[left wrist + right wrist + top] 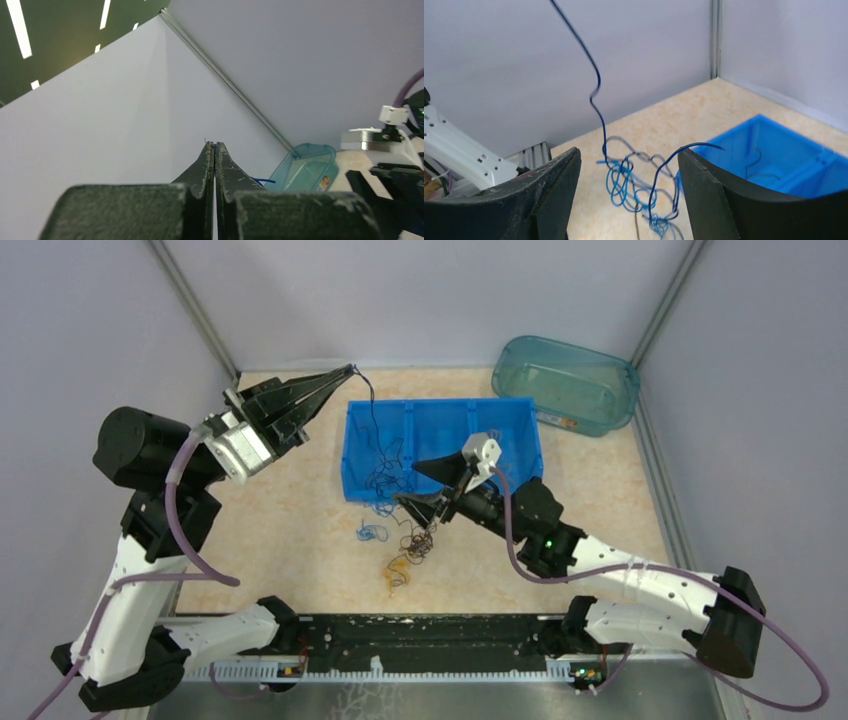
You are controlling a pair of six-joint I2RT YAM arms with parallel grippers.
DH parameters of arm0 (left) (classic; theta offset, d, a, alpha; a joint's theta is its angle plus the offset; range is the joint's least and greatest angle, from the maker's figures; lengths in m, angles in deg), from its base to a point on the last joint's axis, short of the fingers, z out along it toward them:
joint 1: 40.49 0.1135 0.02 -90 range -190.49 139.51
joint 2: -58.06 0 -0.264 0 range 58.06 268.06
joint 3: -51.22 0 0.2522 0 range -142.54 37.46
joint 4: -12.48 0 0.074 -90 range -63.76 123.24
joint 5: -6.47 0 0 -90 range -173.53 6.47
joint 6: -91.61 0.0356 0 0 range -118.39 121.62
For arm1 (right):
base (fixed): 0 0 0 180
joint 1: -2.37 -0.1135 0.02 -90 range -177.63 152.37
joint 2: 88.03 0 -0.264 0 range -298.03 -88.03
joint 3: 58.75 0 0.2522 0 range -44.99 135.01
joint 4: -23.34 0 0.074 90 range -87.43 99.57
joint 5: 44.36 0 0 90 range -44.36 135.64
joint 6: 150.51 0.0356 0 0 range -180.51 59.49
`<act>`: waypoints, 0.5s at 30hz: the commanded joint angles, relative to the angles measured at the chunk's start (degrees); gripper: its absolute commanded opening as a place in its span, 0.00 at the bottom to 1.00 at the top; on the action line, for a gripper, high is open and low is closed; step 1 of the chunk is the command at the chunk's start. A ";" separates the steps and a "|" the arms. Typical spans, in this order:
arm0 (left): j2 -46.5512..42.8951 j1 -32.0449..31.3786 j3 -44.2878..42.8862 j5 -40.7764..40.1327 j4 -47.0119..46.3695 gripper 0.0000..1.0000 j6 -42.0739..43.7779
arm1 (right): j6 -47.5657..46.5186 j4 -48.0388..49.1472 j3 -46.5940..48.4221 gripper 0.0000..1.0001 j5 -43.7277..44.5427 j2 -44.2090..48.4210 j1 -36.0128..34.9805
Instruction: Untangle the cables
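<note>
Bare desk (290, 530) lies open left of the cables (410, 540), while the blue bin (520, 430), the teal tub (565, 380) behind it and a strand (373, 415) running up to the left tool (350, 368) bar the middle and far right.

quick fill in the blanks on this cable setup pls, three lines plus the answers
1. The left gripper is shut on a thin ____ cable.
2. The right gripper hangs over the tangle with its jaws ____.
3. The teal tub sits in the far ____ corner.
Missing words: blue; open; right
</note>
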 commanded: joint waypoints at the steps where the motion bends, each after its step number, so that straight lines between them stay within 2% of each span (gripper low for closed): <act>1: -0.28 -0.29 0.40 2.05 2.55 0.00 -3.72 | -5.64 2.27 8.99 0.71 -1.90 -4.19 -0.43; 6: -0.28 -0.22 0.45 2.78 3.42 0.00 -3.86 | -6.04 -0.77 14.09 0.72 -5.69 -7.45 -0.42; 11: -0.51 -0.24 0.25 3.12 3.43 0.00 -2.05 | -1.21 -5.50 10.18 0.72 -3.00 -1.37 -0.46; 13: -0.67 -0.27 0.46 3.10 3.53 0.00 -1.25 | 1.04 -12.56 8.03 0.70 -1.43 3.37 -0.41; 15: -0.92 -0.22 0.85 3.20 3.56 0.00 -0.69 | 6.38 -23.76 6.68 0.70 2.11 7.94 -0.39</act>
